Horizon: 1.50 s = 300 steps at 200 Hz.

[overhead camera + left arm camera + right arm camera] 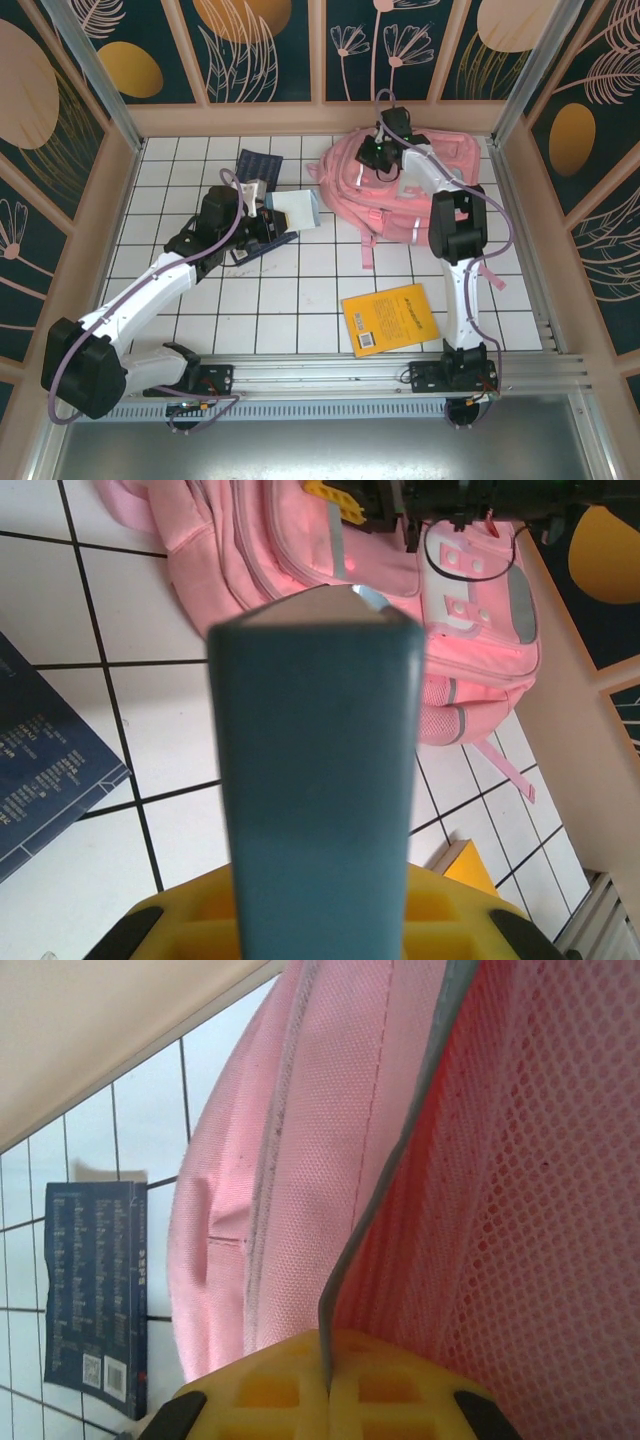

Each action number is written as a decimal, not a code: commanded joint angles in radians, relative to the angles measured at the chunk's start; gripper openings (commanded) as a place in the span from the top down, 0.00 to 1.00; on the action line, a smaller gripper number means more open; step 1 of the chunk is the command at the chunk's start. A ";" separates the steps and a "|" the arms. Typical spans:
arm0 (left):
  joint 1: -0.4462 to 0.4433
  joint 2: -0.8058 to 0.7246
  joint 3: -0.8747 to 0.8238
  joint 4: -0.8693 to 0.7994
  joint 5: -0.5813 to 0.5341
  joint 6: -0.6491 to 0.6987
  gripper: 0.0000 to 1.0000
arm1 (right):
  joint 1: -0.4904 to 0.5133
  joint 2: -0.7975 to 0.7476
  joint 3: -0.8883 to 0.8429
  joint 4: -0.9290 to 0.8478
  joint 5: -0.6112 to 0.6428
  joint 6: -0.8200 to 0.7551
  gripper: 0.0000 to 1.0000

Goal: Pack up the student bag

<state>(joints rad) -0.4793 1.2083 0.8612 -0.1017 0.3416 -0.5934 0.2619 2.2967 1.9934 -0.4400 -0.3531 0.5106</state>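
Note:
The student bag [400, 190] lies flat at the back right of the tiled table, pink with white and silver trim. My right gripper [386, 150] sits on its far top edge. In the right wrist view this gripper [328, 1385] is shut on the bag's grey-trimmed edge [400, 1150], with pink mesh to the right. My left gripper [275, 208] is shut on a teal book [297, 209], held above the table just left of the bag. In the left wrist view the book [315, 780] stands on end between the yellow fingers [180, 925], with the bag [300, 550] beyond it.
A navy book [258, 165] lies on the tiles at the back, left of the bag. A yellow book [390, 318] lies near the front, beside the right arm. A dark thin object [262, 250] lies under the left wrist. Wooden walls enclose the table.

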 commanded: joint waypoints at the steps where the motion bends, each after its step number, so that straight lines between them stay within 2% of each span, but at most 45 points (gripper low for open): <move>1: 0.010 -0.007 0.014 0.021 -0.037 -0.002 1.00 | 0.001 -0.187 -0.036 0.035 -0.104 -0.048 1.00; 23: 0.012 -0.009 0.036 0.023 -0.039 -0.003 1.00 | -0.012 -0.299 -0.093 0.029 -0.150 -0.074 1.00; 49: 0.031 0.031 0.077 0.005 -0.057 -0.040 1.00 | -0.039 -0.458 -0.259 0.138 -0.268 -0.102 1.00; 79: 0.069 0.100 0.105 0.062 0.040 -0.117 1.00 | -0.100 -0.580 -0.391 0.236 -0.431 -0.105 1.00; 125: 0.080 0.176 0.195 0.125 0.099 -0.162 1.00 | -0.180 -0.754 -0.592 0.434 -0.571 -0.035 1.00; 155: 0.079 0.303 0.199 0.345 0.300 -0.299 1.00 | -0.180 -0.787 -0.608 0.453 -0.589 -0.022 1.00; 168: 0.075 0.360 0.186 0.451 0.351 -0.372 1.00 | -0.180 -0.794 -0.608 0.455 -0.591 -0.014 1.00; 205: 0.018 0.498 0.221 0.632 0.396 -0.474 1.00 | -0.180 -0.808 -0.613 0.495 -0.614 0.032 1.00; 241: -0.039 0.653 0.318 0.715 0.400 -0.535 1.00 | -0.179 -0.809 -0.613 0.514 -0.626 0.062 1.00; 300: -0.143 0.914 0.574 0.643 0.380 -0.534 1.00 | -0.171 -0.807 -0.610 0.546 -0.646 0.093 1.00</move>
<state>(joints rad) -0.5816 2.0468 1.3201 0.5217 0.7101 -1.1240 0.0803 1.5726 1.3651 -0.0628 -0.9222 0.5873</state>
